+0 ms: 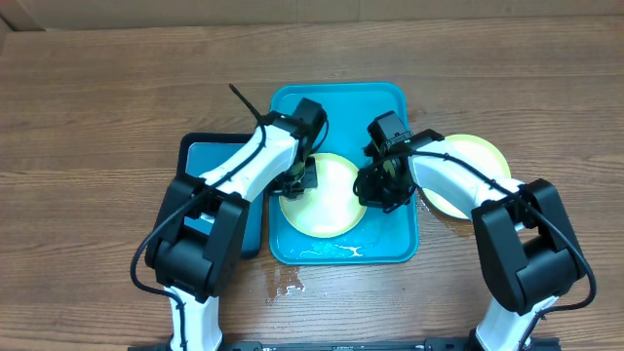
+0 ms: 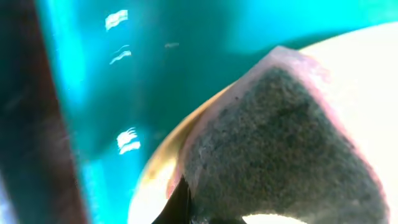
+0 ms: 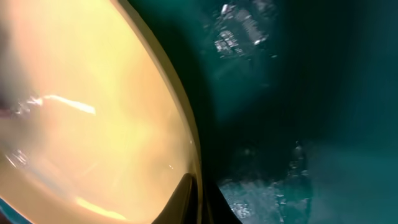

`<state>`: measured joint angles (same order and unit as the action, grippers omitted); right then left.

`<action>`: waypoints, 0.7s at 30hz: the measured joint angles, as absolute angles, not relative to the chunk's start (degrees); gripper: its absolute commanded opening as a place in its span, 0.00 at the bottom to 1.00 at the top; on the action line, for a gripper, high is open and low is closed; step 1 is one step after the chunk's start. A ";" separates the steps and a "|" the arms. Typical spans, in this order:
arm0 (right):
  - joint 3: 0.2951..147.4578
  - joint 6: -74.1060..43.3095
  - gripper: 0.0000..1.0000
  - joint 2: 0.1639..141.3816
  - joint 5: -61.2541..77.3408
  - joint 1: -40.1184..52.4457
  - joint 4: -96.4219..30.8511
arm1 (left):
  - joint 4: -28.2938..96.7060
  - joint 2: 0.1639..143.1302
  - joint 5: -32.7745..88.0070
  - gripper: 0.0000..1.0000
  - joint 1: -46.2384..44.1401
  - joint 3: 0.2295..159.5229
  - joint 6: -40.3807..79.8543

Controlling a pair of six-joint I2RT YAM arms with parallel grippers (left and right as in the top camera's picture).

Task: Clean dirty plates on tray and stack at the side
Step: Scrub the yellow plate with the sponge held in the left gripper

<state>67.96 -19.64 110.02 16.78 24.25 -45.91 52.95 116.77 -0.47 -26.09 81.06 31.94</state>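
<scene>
— Where is the left gripper (image 1: 297, 180)?

— Low over the turquoise tray (image 1: 341, 97). Its fingers are closed on a dark sponge (image 2: 280, 143) with a pinkish edge. In the left wrist view the sponge fills the space just ahead of them, and one dark fingertip (image 2: 179, 202) lies against its lower edge.

— And the plate?

— A yellow-green rimmed plate (image 1: 331, 205) lies inside the tray, directly under the sponge. Its left rim is below the left fingers and its pale centre spreads away from them towards the other arm.

— The right gripper (image 1: 378, 185)?

— It is down at the opposite rim of the same plate, so the plate lies between the two grippers. The right wrist view shows a dark fingertip (image 3: 193, 199) right at the rim, plate on one side and wet tray floor on the other. Those fingers are closed, but I cannot tell whether they are pinching the rim.

— Anything else nearby?

— A second yellow-green rimmed plate (image 1: 478, 156) sits on the wooden table (image 1: 97, 117), outside the tray, behind the right fingers and partly under that arm. A black-rimmed blue tray (image 1: 210, 156) lies behind the left fingers, beneath that arm. Water (image 1: 331, 252) pools on the tray floor on the near side of both grippers.
</scene>
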 measured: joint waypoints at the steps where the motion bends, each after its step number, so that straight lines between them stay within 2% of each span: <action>1: 68.01 -19.70 0.04 110.02 16.69 24.03 -45.95 | 50.48 116.77 2.72 0.04 -25.74 81.03 31.70; 6: 68.14 -19.68 0.04 110.02 15.84 23.92 -46.26 | 40.84 119.04 18.17 0.04 -26.55 81.14 31.81; 11: 68.14 -19.68 0.04 110.02 15.55 23.68 -46.61 | 39.03 121.36 27.35 0.04 -27.42 81.91 32.67; 17: 68.14 -19.66 0.04 110.00 15.66 23.66 -46.61 | 42.89 121.47 28.23 0.04 -28.16 82.30 32.64; 21: 68.16 -19.20 0.04 110.00 15.84 23.99 -46.48 | 51.51 119.55 21.47 0.04 -28.16 82.35 32.64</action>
